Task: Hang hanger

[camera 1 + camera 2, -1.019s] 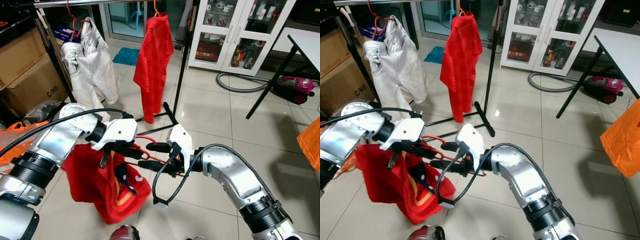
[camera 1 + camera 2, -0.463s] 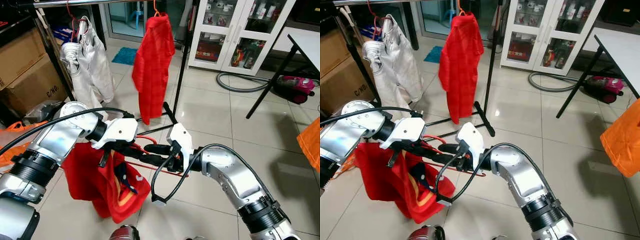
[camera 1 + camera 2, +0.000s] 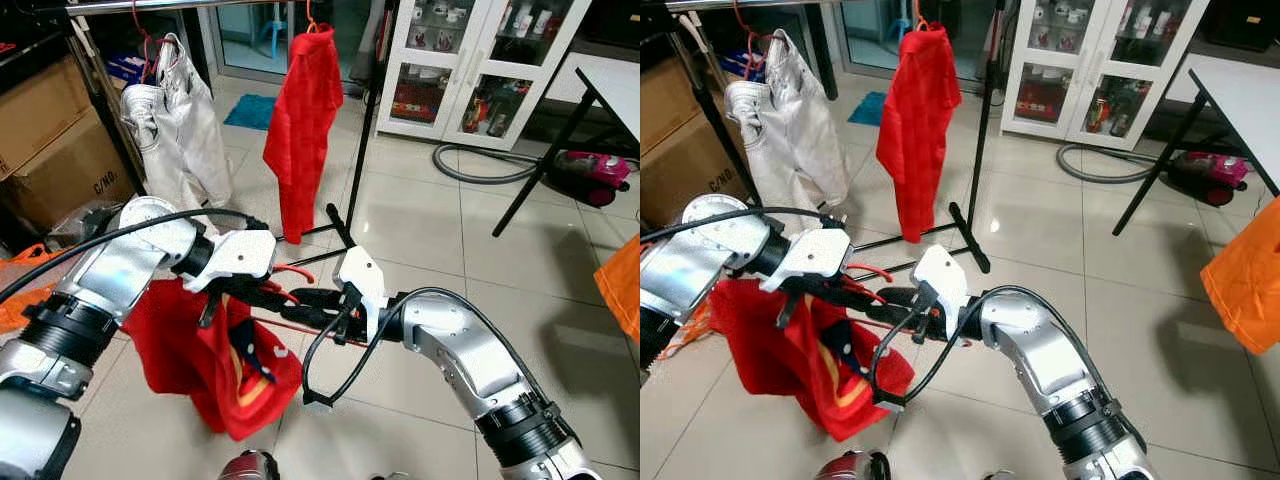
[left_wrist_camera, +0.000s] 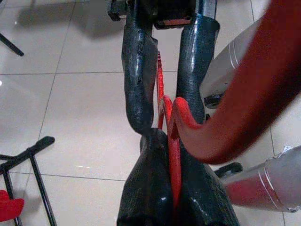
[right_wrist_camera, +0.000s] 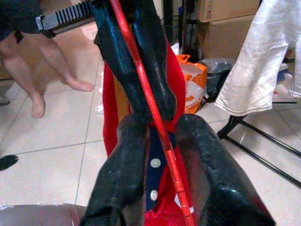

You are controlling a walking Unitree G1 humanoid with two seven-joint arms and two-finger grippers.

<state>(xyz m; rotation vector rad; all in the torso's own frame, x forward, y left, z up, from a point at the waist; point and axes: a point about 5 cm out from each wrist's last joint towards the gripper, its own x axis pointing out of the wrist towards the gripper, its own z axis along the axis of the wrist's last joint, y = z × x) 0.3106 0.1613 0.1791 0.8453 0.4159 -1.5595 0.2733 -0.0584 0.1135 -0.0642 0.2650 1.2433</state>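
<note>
Held at the same height – both hands, left (image 3: 268, 290) and right (image 3: 305, 308), pinching the red hanger (image 3: 290, 322) (shirt (image 3: 215, 355) attached).

Glossy tiled floor (image 3: 420, 230), smooth red plastic hanger (image 4: 164, 113), red cloth shirt (image 3: 215, 365)

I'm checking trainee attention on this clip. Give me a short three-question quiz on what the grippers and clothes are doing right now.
1. True or false: both grippers grip the same red hanger.
2. What hangs from that hanger? A) white trousers B) a red garment C) an orange cloth
3. Fill in: on the clothes rack there already hang a pair of white trousers and a red ____.

Key
1. True: the left gripper and the right gripper both close on it, meeting fingertip to fingertip.
2. B
3. shirt
</note>
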